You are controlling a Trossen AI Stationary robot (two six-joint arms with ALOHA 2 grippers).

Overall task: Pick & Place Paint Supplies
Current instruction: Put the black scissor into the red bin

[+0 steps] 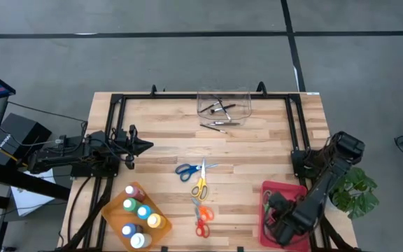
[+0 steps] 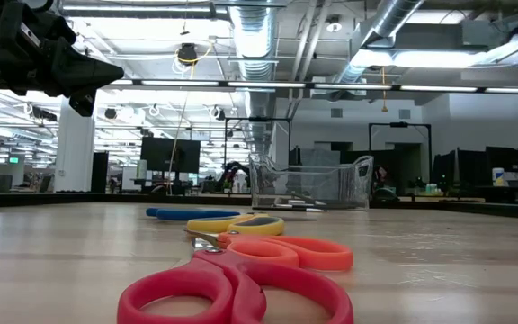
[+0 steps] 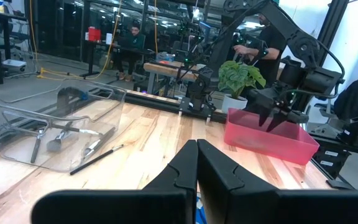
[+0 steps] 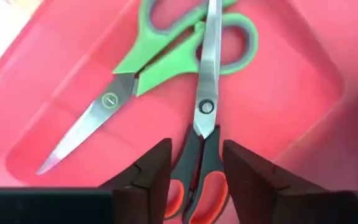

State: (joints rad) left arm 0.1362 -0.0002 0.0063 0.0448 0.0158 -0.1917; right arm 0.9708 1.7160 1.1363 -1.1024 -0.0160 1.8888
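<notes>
Two fingers (image 4: pixel 156 171) astride black-red scissors (image 4: pixel 202 155)

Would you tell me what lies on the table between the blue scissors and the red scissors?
In the high view, the yellow scissors lie between the blue scissors and the red scissors; an orange pair also lies there, just above the red.

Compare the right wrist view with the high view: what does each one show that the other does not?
Only the right wrist view shows the green scissors and black-and-red scissors lying in the red bin, with the right hand open above them. Only the high view shows the paint bottles, clear bin, loose scissors and left hand. Both show the red bin.
</notes>
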